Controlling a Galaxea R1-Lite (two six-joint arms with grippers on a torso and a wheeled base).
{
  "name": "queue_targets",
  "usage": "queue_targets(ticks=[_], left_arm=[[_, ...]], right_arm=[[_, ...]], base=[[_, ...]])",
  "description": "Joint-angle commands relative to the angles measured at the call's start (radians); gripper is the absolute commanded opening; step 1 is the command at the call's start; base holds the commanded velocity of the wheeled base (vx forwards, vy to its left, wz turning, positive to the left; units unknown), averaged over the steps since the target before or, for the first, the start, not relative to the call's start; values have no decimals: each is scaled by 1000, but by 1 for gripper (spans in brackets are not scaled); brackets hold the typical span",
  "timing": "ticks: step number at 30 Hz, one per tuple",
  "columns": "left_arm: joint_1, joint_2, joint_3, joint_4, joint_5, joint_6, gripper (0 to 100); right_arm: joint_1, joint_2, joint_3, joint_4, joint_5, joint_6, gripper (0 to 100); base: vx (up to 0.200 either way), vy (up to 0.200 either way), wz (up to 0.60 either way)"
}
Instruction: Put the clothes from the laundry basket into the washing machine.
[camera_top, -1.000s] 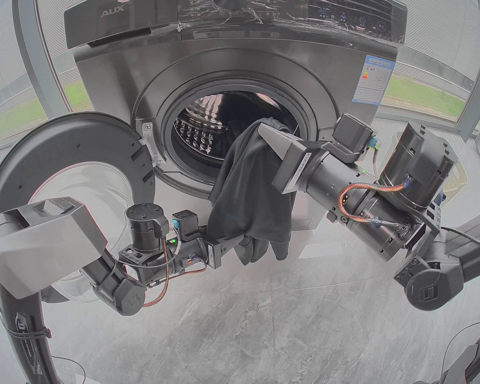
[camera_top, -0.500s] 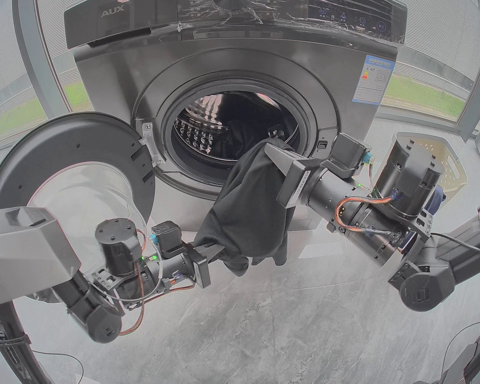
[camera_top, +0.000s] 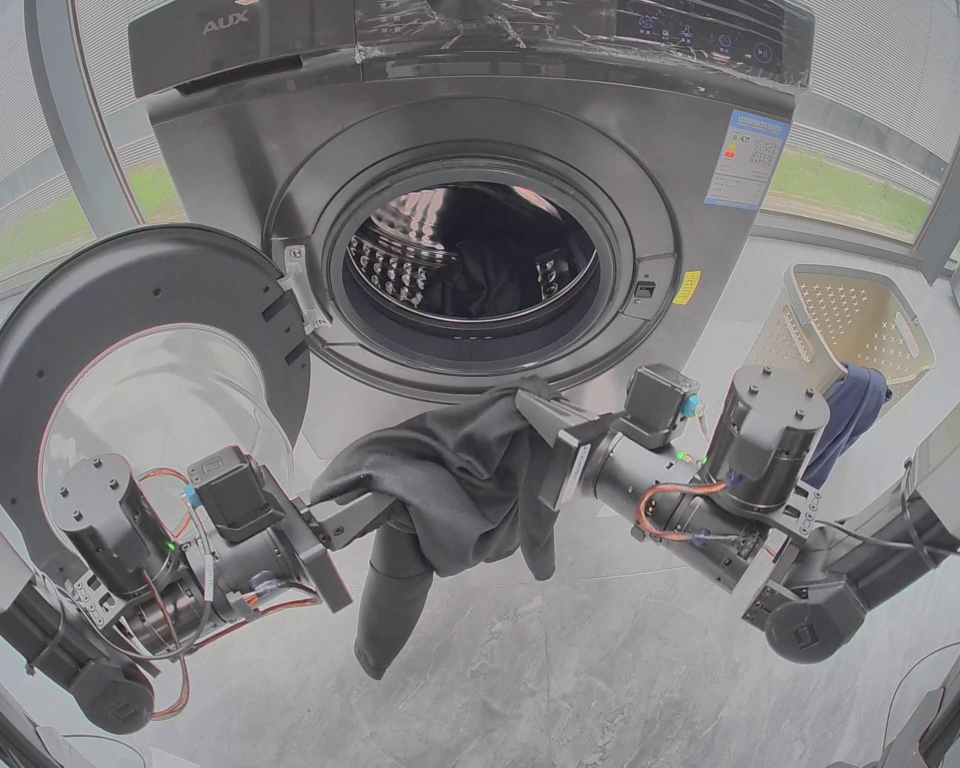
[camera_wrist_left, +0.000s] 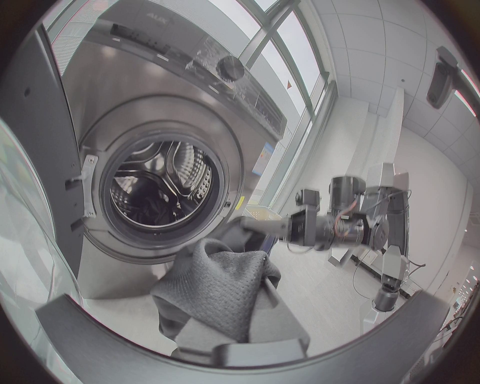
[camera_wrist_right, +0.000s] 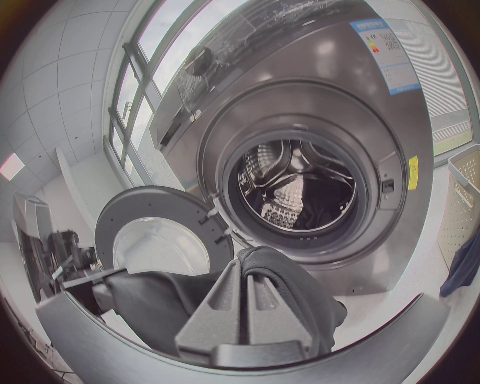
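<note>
Head view: a dark garment (camera_top: 450, 480) hangs slung between two grippers over the floor (camera_top: 600, 660), just below the open mouth of the washing machine (camera_top: 250, 180).
From where I stand, the left gripper (camera_top: 355, 515) pinches one edge and the right gripper (camera_top: 535, 415) is clamped on the opposite fold, with a sleeve (camera_top: 385, 610) dangling loose. I'd judge it soft, light and floppy, likely to snag going in, so the bunched folds are the best hold. More dark clothes (camera_top: 490, 280) lie inside the machine, and a blue piece (camera_top: 850, 410) hangs over the laundry basket (camera_top: 850, 310) on the floor at the machine's right side. The lettering (camera_top: 225, 22) on the top panel, a printed label (camera_top: 746, 160) and a yellow sticker (camera_top: 687, 287) I leave unread. Left wrist view: knit cloth sits bunched on that gripper's finger (camera_wrist_left: 280, 325). Right wrist view: its fingers (camera_wrist_right: 220, 310) are pressed together, with cloth folded over the tips.
</note>
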Motion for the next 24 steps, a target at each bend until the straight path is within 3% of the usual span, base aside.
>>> queue_targets(ticks=[1, 2, 3, 6, 9, 11, 24], left_arm=[[-2, -66, 1, -1, 5, -6, 0], [-14, -58, -7, -1, 22, -6, 0], [-14, -55, -13, -1, 30, -8, 0], [-12, -43, -47, 1, 65, -15, 0], [-14, -9, -100, -1, 143, -17, 0], [-15, -1, -114, -1, 165, -17, 0], [-15, 43, -128, -1, 215, -26, 0]], right_arm=[[4, 14, 50, -1, 2, 0, 0], [7, 20, 67, -2, 1, -3, 0], [8, 28, 70, -4, 1, -3, 100], [10, 51, 79, -2, 2, -7, 100], [8, 54, 92, -1, 4, -27, 100], [11, 54, 107, -1, 5, -40, 100], [102, 52, 134, -7, 5, -44, 100]], base=[[0, 0, 0], [0, 0, 0], [0, 0, 0], [0, 0, 0], [0, 0, 0], [0, 0, 0], [0, 0, 0]])
